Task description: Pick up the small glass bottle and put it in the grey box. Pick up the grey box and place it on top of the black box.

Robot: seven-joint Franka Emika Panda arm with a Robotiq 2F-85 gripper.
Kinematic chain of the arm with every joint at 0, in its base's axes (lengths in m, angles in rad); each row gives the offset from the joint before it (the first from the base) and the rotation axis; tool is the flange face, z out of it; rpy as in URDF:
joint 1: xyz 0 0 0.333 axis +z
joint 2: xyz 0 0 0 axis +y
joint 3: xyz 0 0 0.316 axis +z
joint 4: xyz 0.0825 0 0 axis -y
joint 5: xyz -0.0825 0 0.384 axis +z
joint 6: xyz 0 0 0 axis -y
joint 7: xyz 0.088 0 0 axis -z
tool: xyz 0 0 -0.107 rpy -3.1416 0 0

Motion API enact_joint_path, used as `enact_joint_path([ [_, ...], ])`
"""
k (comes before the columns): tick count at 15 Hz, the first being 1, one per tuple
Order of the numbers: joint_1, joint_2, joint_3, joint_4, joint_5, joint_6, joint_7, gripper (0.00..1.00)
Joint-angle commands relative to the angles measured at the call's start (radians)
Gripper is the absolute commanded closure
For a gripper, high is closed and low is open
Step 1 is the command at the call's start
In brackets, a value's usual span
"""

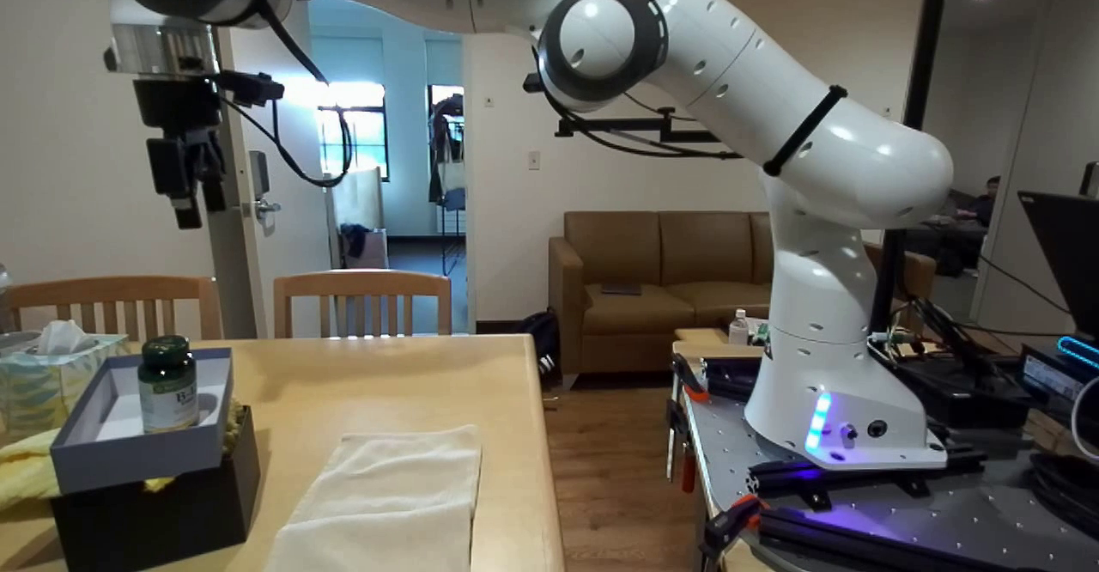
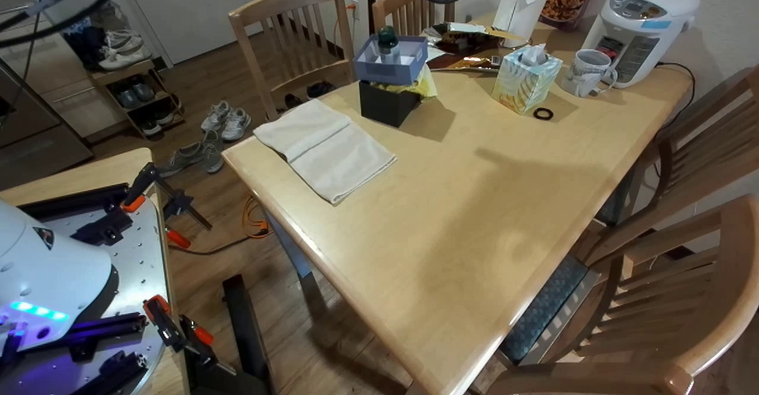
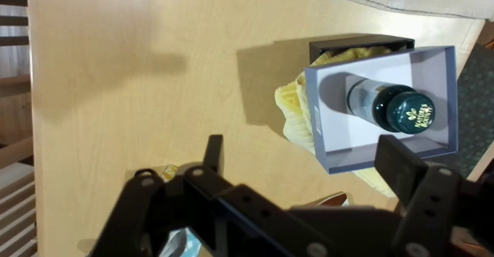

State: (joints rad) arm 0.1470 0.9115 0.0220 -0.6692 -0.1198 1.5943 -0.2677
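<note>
The small glass bottle (image 1: 168, 392) is dark green with a dark green cap and a pale label. It stands upright inside the grey box (image 1: 137, 456), and shows there in both exterior views (image 2: 388, 46) and the wrist view (image 3: 386, 104). The shallow bluish-grey box (image 2: 388, 73) rests on top of the black box (image 1: 163, 516), a little askew. The black box also shows below it (image 2: 384, 104) and partly in the wrist view (image 3: 359, 43). My gripper (image 1: 197, 203) hangs high above them, apart. In the wrist view the gripper (image 3: 303, 143) is open, with nothing between its fingers.
A yellow cloth (image 3: 295, 108) bulges from the black box under the grey box. A white cloth (image 2: 332, 149) lies beside the boxes. A tissue box (image 2: 525, 80), mug (image 2: 586, 72), black ring (image 2: 542, 113) and white water boiler (image 2: 643, 33) stand farther along the table. Chairs surround it.
</note>
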Motion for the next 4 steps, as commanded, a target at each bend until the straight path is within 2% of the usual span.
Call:
enact_joint_path([
  [1,-0.064,-0.056,0.015,-0.117,0.036,0.022,-0.034,0.0],
  [2,-0.079,-0.058,0.017,-0.139,0.036,0.045,-0.051,0.0],
  [3,-0.051,-0.006,0.002,-0.044,0.012,0.01,-0.014,0.0],
  [4,-0.063,-0.006,0.003,-0.059,0.015,0.019,-0.022,0.0],
])
